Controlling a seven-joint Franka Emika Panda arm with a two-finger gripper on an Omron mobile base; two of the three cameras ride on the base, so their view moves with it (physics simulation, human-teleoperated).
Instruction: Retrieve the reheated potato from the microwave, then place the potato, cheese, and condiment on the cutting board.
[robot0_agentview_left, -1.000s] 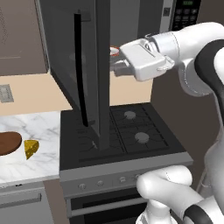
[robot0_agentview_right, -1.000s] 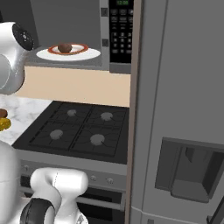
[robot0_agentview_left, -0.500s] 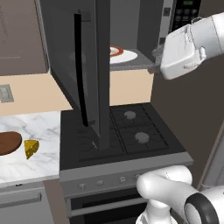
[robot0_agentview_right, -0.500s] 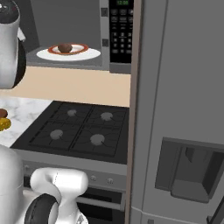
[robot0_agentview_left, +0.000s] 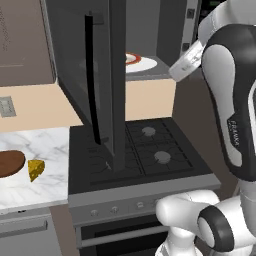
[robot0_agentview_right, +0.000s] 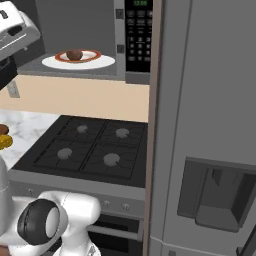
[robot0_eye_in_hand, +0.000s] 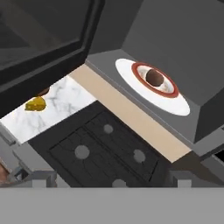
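Observation:
The microwave (robot0_agentview_right: 136, 35) stands with its door (robot0_agentview_left: 100, 85) swung wide open to the left. Inside it, the tan-brown potato (robot0_agentview_right: 74, 54) (robot0_eye_in_hand: 154, 77) rests on a white, red-rimmed plate (robot0_agentview_right: 102, 63) (robot0_agentview_left: 145, 64) (robot0_eye_in_hand: 177, 104). My gripper (robot0_agentview_left: 176, 72) (robot0_eye_in_hand: 111, 179) hovers open and empty outside the opening, to the right of the plate and well short of the potato. On the marble counter to the left lie the yellow cheese (robot0_agentview_left: 35, 169) (robot0_eye_in_hand: 36, 104) and, beside it, the dark cutting board (robot0_agentview_left: 10, 162). The condiment is out of view.
A black gas stove (robot0_agentview_left: 145, 150) (robot0_agentview_right: 85, 150) sits directly below the microwave. A tall grey fridge (robot0_agentview_right: 210, 125) fills the right side. Brown wall cabinets (robot0_agentview_left: 22, 45) hang to the left of the open door, above the marble counter (robot0_agentview_left: 45, 145).
The hand has swung from in front of the plate to the right and turned its tips toward the microwave opening. Its jaws stay open; potato and plate have not moved.

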